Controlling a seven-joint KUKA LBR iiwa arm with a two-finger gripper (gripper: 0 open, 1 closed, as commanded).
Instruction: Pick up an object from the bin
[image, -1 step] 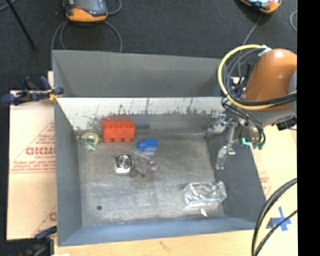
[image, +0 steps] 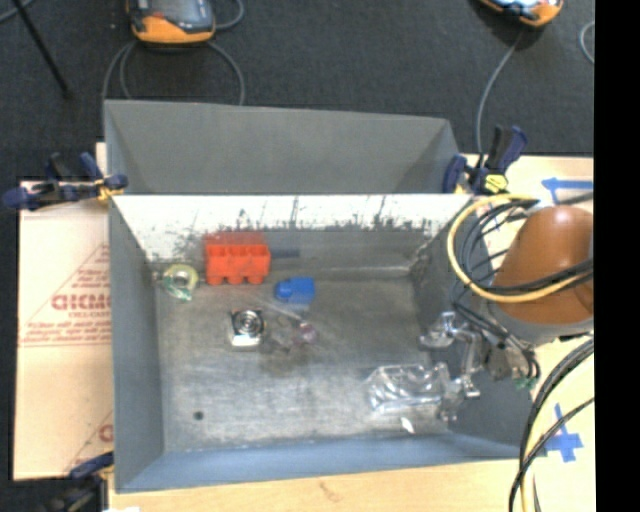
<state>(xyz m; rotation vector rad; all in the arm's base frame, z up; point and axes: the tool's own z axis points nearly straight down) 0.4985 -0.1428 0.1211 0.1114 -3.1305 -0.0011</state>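
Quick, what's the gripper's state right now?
Gripper: cannot be told. It is right beside a clear crumpled plastic piece at the lower right of the bin.

Looks like a robotics lab to me, not anybody's home: a grey metal bin (image: 135, 350) with dark carpet (image: 330, 60) behind it, a robot arm (image: 545, 265) with an orange cover and looped yellow cables (image: 462, 262) leaning in, and 2 orange-and-grey gadgets (image: 172, 20) (image: 520, 8) trailing cords over the floor.

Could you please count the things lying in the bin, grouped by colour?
Orange-red: 1, the block
Blue: 1, the blue piece
Silver: 1, the metal piece
Clear or pale: 3, the ring, the small clear piece, the crumpled plastic
Total: 6
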